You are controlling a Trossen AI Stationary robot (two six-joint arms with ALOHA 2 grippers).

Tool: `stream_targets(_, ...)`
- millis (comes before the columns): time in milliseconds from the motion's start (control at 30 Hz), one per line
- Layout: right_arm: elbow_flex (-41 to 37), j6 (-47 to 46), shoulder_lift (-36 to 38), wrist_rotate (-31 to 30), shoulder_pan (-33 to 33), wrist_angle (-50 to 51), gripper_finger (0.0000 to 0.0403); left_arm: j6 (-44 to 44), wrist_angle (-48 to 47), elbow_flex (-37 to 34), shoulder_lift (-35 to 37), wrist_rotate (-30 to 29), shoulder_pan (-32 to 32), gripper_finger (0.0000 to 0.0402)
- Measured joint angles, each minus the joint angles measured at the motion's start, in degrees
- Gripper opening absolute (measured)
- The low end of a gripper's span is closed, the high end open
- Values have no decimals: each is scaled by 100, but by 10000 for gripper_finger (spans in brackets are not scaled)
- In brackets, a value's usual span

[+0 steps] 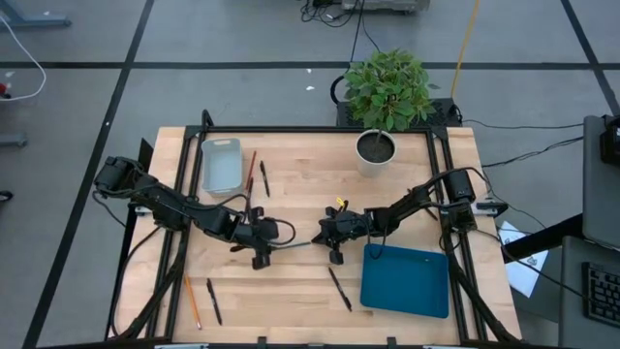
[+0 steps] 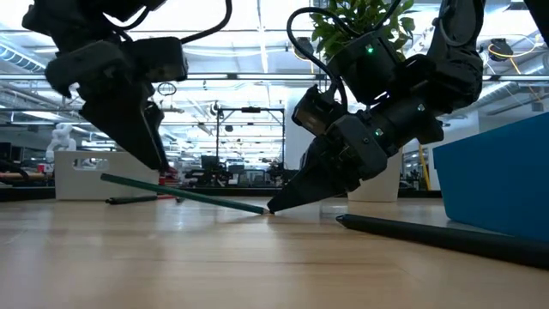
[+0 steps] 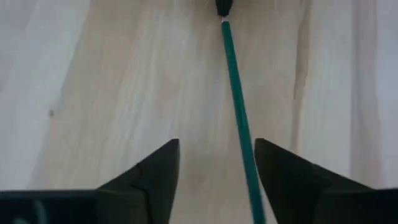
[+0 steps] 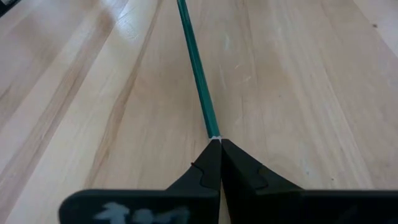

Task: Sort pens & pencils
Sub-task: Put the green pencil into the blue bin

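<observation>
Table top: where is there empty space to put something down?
Bare wood lies between the grey tray and the plant pot, and along the front edge left of the blue tray. The middle is crowded: both claws meet at the green pencil.

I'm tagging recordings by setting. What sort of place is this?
Probably a robotics lab or workshop: a framed wooden workbench on a grey floor with taped lines, cables trailing across it, and a large hall of equipment racks behind.

green pencil (image 2: 184, 194): one end low at the right gripper (image 2: 276, 206), other end raised | right gripper: closed tip pinches this pencil end | left gripper (image 2: 154, 146): above the pencil's raised end | black pen (image 2: 437, 235): flat on table (image 2: 214, 266), beside the blue tray (image 2: 502, 176) | white bin (image 2: 90, 176): far behind the pencil
</observation>
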State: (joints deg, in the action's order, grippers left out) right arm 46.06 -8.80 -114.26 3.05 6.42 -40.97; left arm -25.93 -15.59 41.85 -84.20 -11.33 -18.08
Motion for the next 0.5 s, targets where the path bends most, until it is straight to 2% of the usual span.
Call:
stream_targets(233, 0, 0, 0, 0, -8, 0, 0, -1174, -88, 0, 0, 461, 1, 261)
stream_targets(500, -4, 0, 0, 0, -9, -25, 0, -2228, -845, 0, 0, 682, -1, 256)
